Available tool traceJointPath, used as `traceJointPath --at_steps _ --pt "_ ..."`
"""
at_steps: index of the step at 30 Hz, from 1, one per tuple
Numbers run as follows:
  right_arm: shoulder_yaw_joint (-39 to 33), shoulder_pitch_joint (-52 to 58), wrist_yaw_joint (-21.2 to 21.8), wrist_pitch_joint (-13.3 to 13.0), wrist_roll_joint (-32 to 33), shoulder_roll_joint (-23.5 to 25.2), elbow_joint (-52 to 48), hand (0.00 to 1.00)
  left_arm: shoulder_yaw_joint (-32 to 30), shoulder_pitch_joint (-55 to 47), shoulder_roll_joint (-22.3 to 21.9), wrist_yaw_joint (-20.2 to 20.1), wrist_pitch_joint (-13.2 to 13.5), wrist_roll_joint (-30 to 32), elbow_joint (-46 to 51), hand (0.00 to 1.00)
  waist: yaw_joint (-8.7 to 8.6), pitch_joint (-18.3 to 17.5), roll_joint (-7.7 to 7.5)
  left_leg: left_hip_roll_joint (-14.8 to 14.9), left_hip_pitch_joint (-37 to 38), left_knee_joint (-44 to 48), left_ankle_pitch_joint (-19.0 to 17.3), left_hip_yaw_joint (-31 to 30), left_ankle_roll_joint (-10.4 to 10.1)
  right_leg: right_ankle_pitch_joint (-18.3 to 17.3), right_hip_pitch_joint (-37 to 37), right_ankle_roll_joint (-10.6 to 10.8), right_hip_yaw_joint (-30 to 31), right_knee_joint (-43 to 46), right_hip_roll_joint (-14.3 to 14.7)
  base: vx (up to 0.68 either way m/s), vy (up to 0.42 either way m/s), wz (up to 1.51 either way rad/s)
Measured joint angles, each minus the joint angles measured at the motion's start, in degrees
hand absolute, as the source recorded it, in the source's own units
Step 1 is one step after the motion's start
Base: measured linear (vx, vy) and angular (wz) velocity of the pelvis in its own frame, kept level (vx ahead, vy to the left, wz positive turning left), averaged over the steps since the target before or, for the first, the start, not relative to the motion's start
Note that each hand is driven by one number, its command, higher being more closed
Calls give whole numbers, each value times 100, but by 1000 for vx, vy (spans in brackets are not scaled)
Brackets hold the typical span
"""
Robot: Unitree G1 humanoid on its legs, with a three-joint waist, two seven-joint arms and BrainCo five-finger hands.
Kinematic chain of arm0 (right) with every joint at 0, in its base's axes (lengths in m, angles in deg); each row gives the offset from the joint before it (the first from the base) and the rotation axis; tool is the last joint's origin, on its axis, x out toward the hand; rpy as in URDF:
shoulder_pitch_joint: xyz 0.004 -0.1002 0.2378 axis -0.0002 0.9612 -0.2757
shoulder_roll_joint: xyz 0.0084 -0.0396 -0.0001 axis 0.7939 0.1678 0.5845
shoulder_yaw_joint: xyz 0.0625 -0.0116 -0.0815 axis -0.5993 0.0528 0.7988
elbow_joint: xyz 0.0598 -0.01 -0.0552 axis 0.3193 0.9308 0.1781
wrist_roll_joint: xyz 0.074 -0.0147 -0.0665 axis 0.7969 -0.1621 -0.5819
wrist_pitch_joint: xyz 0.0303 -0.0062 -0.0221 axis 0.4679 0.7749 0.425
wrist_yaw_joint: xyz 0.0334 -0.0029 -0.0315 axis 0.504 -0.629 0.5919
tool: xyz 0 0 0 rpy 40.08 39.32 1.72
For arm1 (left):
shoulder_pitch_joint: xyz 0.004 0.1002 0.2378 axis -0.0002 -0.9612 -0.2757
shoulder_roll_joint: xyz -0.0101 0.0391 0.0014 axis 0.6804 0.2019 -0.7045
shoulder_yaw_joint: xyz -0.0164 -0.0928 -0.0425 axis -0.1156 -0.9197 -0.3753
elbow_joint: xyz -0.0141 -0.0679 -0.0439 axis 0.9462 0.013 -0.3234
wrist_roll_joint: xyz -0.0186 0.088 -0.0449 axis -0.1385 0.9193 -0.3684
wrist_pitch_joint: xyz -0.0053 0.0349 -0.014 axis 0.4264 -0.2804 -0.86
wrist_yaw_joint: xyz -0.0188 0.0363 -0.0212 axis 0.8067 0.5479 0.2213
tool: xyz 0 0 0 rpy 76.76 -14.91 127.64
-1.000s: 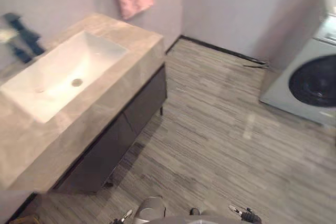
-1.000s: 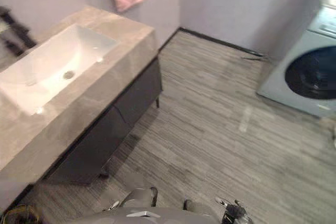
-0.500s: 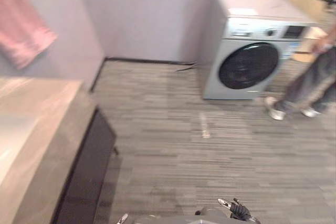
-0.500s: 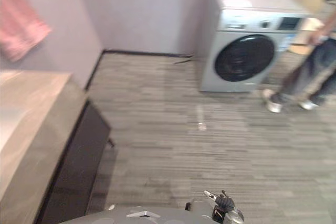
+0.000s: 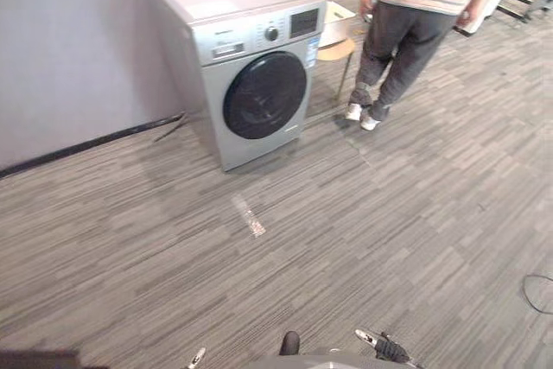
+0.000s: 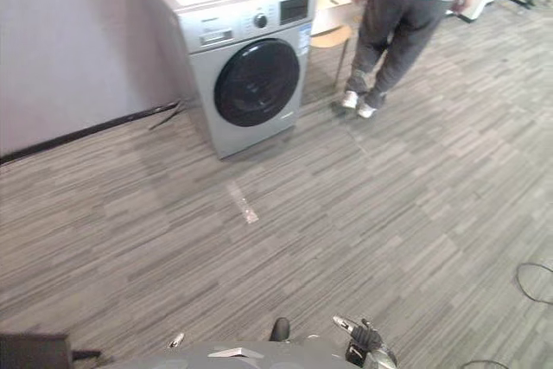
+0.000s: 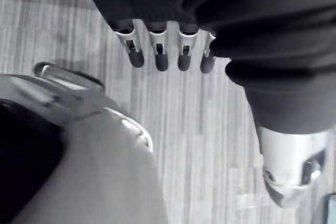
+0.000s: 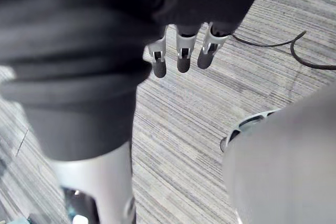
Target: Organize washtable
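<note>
Both the left hand [image 7: 160,51] and right hand [image 8: 184,51] hang slack-fingered, empty — washing machine [image 5: 251,92] labels unreadable.

No legible text, number or sign in any view. The washing machine [image 5: 251,84] carries a blue-and-white sticker [image 5: 310,51] on its front, just above and to one side of the round door [image 5: 264,94]. It also has a dark display panel [image 5: 307,22] beside the knob [image 5: 271,34] and a pale label strip [image 5: 226,50] on the drawer front. The print on all three is too small to make out.
</note>
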Motion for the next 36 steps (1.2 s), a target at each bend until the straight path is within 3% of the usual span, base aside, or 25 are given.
traceJointPath --at_steps 1,2,3,4,6,8,9,10,11,14,16,18,19,20,21,23,26,27,29,30,31,32,33,34,36 --pt "110 1 -3 -7 19 16 -81 0 -13 -115 -73 -5 -7 -43 93 0 59 18 54 -159 -589 1168 474 -653 571 32 179 -109 416 -71 169 -7 -216 -162" --pt "105 3 -4 -20 26 -6 -97 0 4 -132 -94 -8 -10 -56 109 0 125 71 113 -368 -797 1594 412 -1070 445 6 253 -157 630 -58 247 74 -134 -198" --pt "104 -97 -10 -61 26 -55 -63 0 151 -140 -130 -5 -1 -184 121 0 234 189 150 -834 -1086 2133 96 -1676 148 -23 433 -202 1123 -35 370 162 -29 -163" --pt "102 -150 -11 -59 26 -97 10 0 279 -141 -88 -6 2 -216 126 0 301 271 148 -988 -1232 2272 -53 -1811 3 -23 555 -202 1317 -54 377 213 -33 -174" --pt "89 -182 -15 -58 31 -80 138 0 745 -129 16 -21 12 -255 222 0 295 438 116 -912 -1892 2288 -580 -1586 -77 -30 1003 -125 1804 -235 348 180 -20 -106" --pt "-27 -175 -26 -60 33 -58 125 0 799 -117 -18 -63 78 -247 275 0 307 512 152 -954 -2530 1158 -798 -1733 -90 -213 1325 -6 2118 -364 207 -122 55 -57" --pt "-65 -178 -28 -63 33 -58 125 0 793 -121 -32 -63 90 -249 275 0 311 511 155 -1042 -2601 605 -728 -1934 -159 -296 1384 -15 2166 -364 146 -416 124 -38" --pt "-184 -172 -26 -67 33 -58 126 0 799 -174 -71 -60 90 -245 280 0 319 476 181 -1194 -2616 -921 -283 -2499 -305 -563 1492 2 2264 -334 16 -284 131 -28" --pt "-219 -156 -27 -71 32 -77 129 0 806 -223 -89 -63 91 -245 274 0 310 467 215 -1190 -2646 -1391 133 -2644 -384 -747 1562 58 2322 -267 -46 -127 130 -29" --pt "-311 45 -18 -68 30 -32 37 0 771 -411 -162 -55 63 -210 284 0 339 311 226 -1228 -2578 -1348 708 -2158 -309 -1414 1585 233 2328 249 -394 382 112 -28" --pt "-365 111 11 -67 24 13 -183 0 640 -454 -144 -51 55 -170 272 0 385 318 113 -1287 -2405 -1014 253 -1691 -52 -1677 1255 558 2032 1575 -632 606 96 -80" --pt "-411 119 17 -85 23 125 -368 0 655 -358 -18 -37 46 -144 274 0 322 472 -35 -1225 -1768 -1072 -54 -1319 123 -1129 387 1031 1457 3965 -878 510 50 -92" --pt "-444 162 26 -103 31 149 -385 0 734 -257 72 -8 35 -118 272 0 240 548 -48 -1175 -1388 -1085 -209 -1209 206 -912 40 1072 996 4950 -1140 386 6 -54" --pt "-456 183 19 -109 28 140 -390 0 801 -219 113 -4 37 -125 301 0 202 535 -51 -1130 -1191 -1147 -309 -1140 218 -922 -106 1056 782 5221 -1279 408 16 -65" --pt "-476 188 12 -115 31 136 -416 0 802 -88 129 53 44 -128 338 0 192 524 -57 -1002 -758 -1402 -468 -984 238 -997 -357 934 416 5378 -1472 386 3 -86" --pt "-502 243 21 -144 39 203 -612 0 811 183 120 58 54 -127 396 0 135 517 -47 -805 -181 -1892 -592 -867 98 -1072 -752 859 -73 4928 -1517 374 -39 -71" --pt "-802 301 16 -209 252 280 -691 0 968 663 36 36 72 -121 485 0 -59 505 -71 -598 424 -2514 -727 -798 -64 -781 -961 1039 -997 2247 -1515 442 -127 -14" --pt "-908 348 2 -187 254 292 -697 0 1004 795 -75 20 97 -96 499 0 -59 495 -84 -618 624 -2652 -839 -712 -189 -445 -992 1026 -1099 1227 -1522 582 -238 -13" --pt "-917 389 0 -171 265 181 -736 0 998 813 -228 19 104 -14 569 0 -199 388 7 -485 888 -2743 -1104 -668 -300 -199 -1202 900 -1060 997 -1462 692 -352 11" --pt "-857 554 2 -129 249 118 -720 0 990 560 -276 19 116 31 539 0 -367 127 210 -242 953 -2383 -1142 -879 -462 -78 -1157 705 -1121 1042 -1197 622 -403 43" --pt "-845 635 3 -102 246 148 -700 0 952 584 -256 19 119 46 536 0 -403 73 129 -174 791 -1878 -1127 -1027 -503 246 -1066 307 -1118 1038 -1107 714 -546 15" --pt "-870 696 -1 -75 247 75 -662 0 754 548 -314 40 91 83 547 0 -275 19 283 19 379 -613 -917 -1386 -604 161 -884 -205 -1083 1162 -830 457 -578 -40" --pt "-755 664 5 -76 243 49 -708 0 636 533 -320 45 90 81 573 0 -213 22 286 -12 -46 377 -184 -1545 -492 -84 -745 -296 -972 1198 -685 454 -608 -98" --pt "-593 618 7 -90 247 33 -779 0 625 443 -330 53 90 40 567 0 -108 21 256 -95 -479 1449 1169 -1640 -519 -278 -354 -326 -654 984 -477 321 -493 -139" --pt "-408 389 4 -97 246 26 -667 0 646 369 -291 43 117 -137 620 0 99 201 298 -248 -1035 2735 736 -1632 -397 -425 395 -407 -33 593 -183 255 -340 -153"
